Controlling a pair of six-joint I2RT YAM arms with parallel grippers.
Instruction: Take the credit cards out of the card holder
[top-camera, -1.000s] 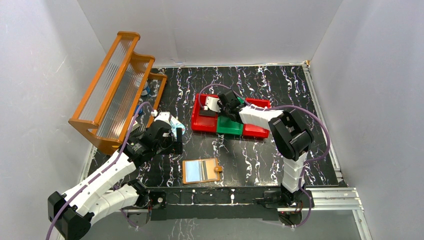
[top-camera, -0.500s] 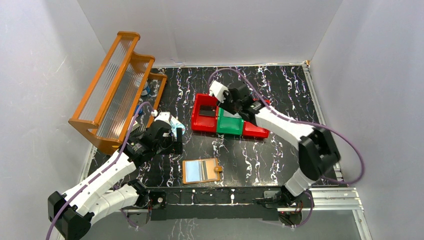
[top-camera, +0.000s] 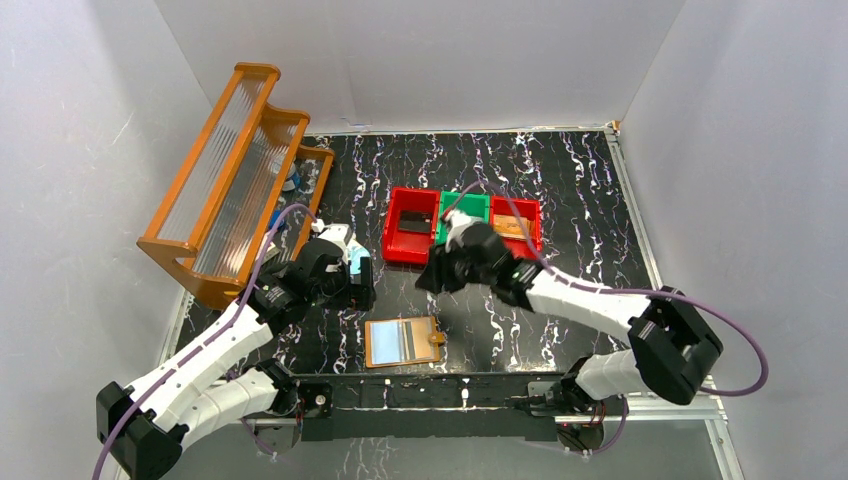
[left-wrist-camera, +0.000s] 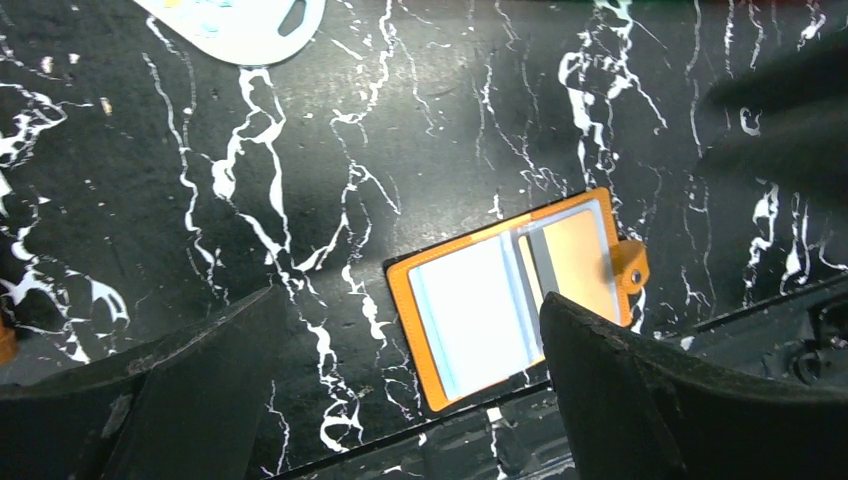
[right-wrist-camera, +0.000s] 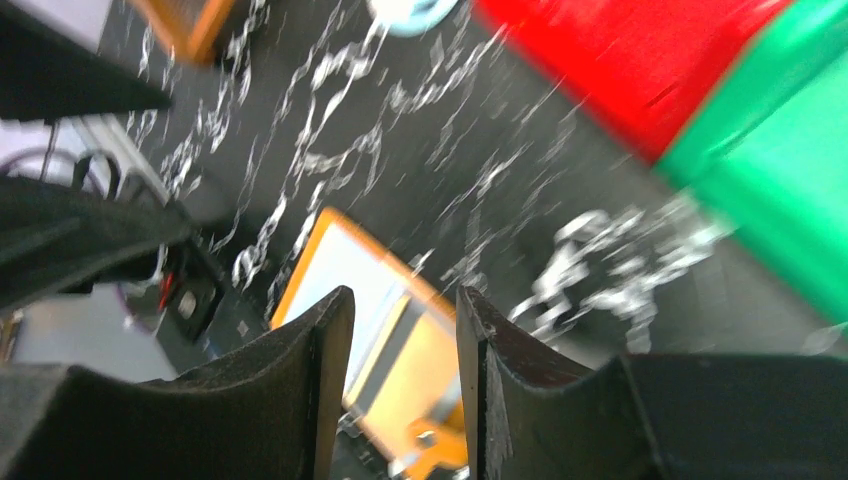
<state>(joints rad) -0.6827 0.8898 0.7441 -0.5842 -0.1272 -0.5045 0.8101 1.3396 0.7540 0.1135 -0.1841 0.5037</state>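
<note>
The orange card holder (top-camera: 402, 341) lies flat near the table's front edge, with its small tab to the right. A pale blue-grey credit card (top-camera: 391, 341) shows through its window. My left gripper (top-camera: 356, 288) hovers to the upper left of it, open wide and empty. In the left wrist view the holder (left-wrist-camera: 515, 295) and card (left-wrist-camera: 468, 312) lie below and between the fingers of the left gripper (left-wrist-camera: 410, 300). My right gripper (top-camera: 430, 279) hangs just above and behind the holder, open with a narrow gap and empty. The right wrist view is blurred and shows the right gripper (right-wrist-camera: 405, 295) over the holder (right-wrist-camera: 425, 375) and card (right-wrist-camera: 345, 270).
A row of red and green bins (top-camera: 440, 252) stands behind the right gripper, with flat items in the red ones. An orange slatted rack (top-camera: 230, 180) stands at the far left. A pale blue-and-white oval item (left-wrist-camera: 240, 15) lies by the left gripper. The metal front rail (top-camera: 450, 385) runs just in front of the holder.
My right arm has swung from over the bins up and forward to just above the card holder. My left gripper has shifted slightly toward the holder. The holder has not moved.
</note>
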